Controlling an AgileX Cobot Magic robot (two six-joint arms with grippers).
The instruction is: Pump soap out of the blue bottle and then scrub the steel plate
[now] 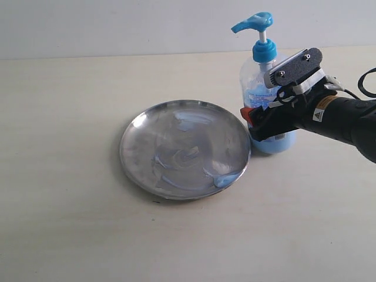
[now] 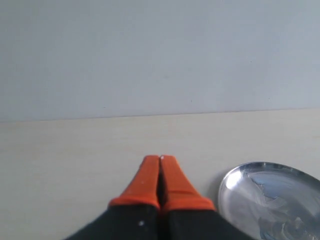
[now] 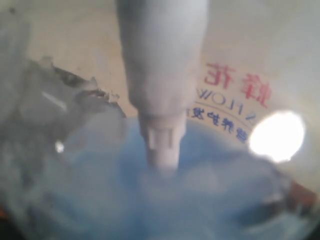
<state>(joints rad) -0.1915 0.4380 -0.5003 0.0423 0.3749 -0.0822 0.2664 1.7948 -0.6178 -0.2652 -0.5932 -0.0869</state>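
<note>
One blue bottle (image 1: 257, 82) stands upright in the upper right of the exterior frame, its bright blue pump head at the very top and the spout pointing left. Its lower part is filled with pale blue soap (image 1: 226, 179), and more of the same lies as a blob and smears in the steel plate (image 1: 141, 147). That plate sits flat in the middle of the frame, its right rim just beside the foot of the bottle. The right gripper (image 1: 261, 120) comes in from the right edge and is clamped around the bottle's body, one orange fingertip pressed on the side facing the plate; the other finger is hidden behind the bottle.

In the right wrist view the bottle fills the picture, the white dip tube (image 3: 162, 100) running down into the blue liquid.

In the left wrist view the left gripper (image 2: 160, 165) sits bottom centre with its orange fingers pressed together, empty, the plate's rim at the lower right. Everything rests on a pale table (image 1: 70, 223).
</note>
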